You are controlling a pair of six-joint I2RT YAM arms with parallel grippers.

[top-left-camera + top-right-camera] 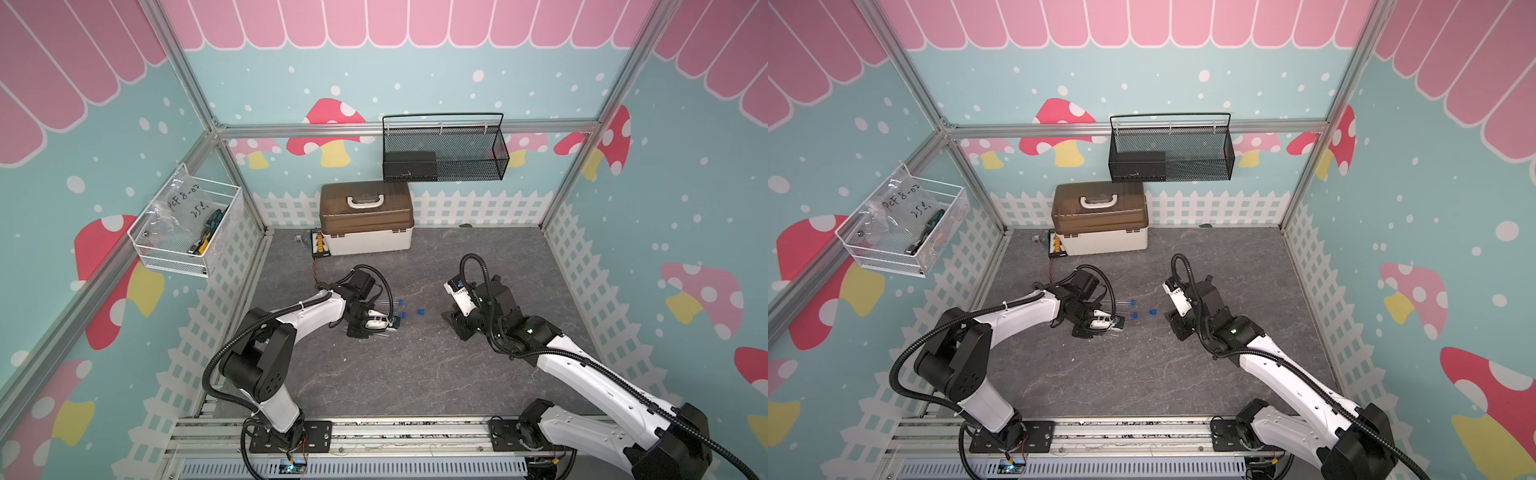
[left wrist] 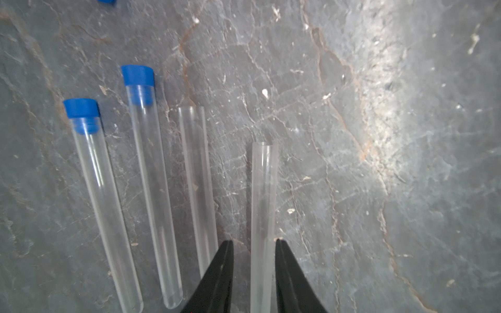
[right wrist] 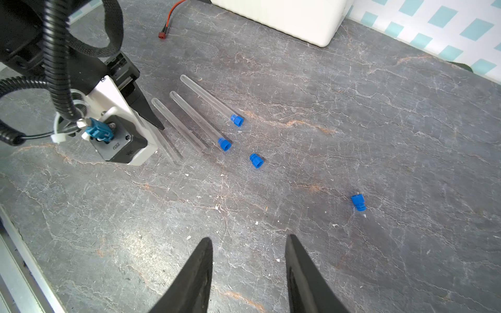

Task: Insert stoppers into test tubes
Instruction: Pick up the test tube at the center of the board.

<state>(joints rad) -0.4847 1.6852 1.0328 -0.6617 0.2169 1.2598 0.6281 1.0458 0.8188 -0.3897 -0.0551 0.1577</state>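
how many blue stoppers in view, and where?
4. Outer seated stopper and inner seated stopper each plug a test tube. Near loose stopper lies close by the inner one; far loose stopper lies alone, farther off. None appears hidden.

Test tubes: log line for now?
capped tubes: two | open tubes: two | loose stoppers: two on table | left gripper: open, straddling one open tube | right gripper: open, empty

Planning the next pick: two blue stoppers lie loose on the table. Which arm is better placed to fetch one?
Right. The right gripper is open, empty and faces the loose stoppers; the left gripper straddles an unstoppered tube.
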